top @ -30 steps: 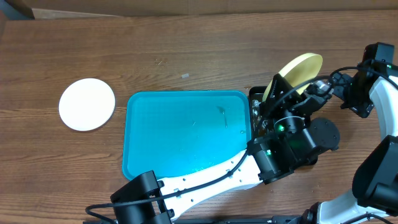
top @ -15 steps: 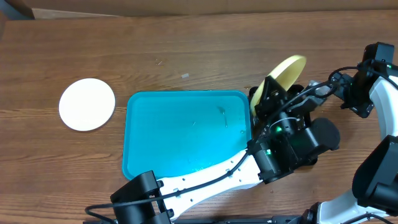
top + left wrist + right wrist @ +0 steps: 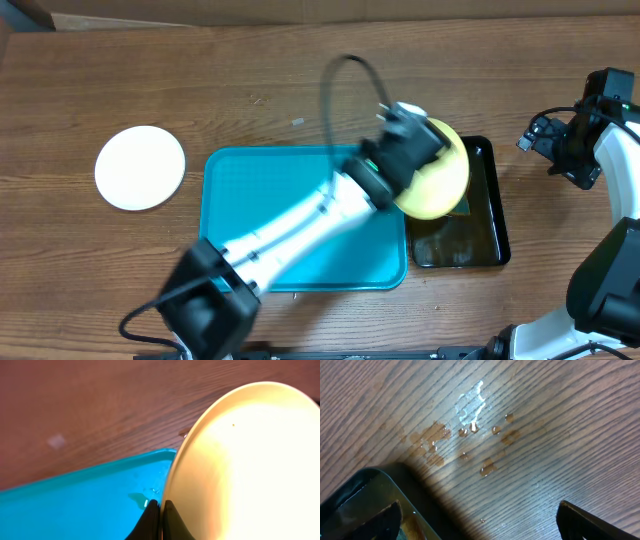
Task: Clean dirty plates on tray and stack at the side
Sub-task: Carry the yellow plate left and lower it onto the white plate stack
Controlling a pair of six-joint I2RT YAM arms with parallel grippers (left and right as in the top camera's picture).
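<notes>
My left gripper (image 3: 161,510) is shut on the rim of a pale yellow plate (image 3: 250,460). In the overhead view this plate (image 3: 438,185) hangs above the right edge of the turquoise tray (image 3: 290,220) and the basin's left side. The tray holds no plates, only a few wet spots (image 3: 145,497). A white plate (image 3: 140,167) lies flat on the table, left of the tray. My right gripper (image 3: 480,522) is open over bare wood beside the basin, with nothing between its fingers; overhead it sits at the far right (image 3: 545,135).
A black basin of dark water (image 3: 470,235) stands against the tray's right side; its corner (image 3: 365,495) shows in the right wrist view. Water drops (image 3: 470,425) lie on the wood near it. The left arm (image 3: 300,225) stretches diagonally across the tray.
The left arm has lifted the yellow plate out of the basin and swung it down and left, over the tray's right edge. The right arm has not moved.
</notes>
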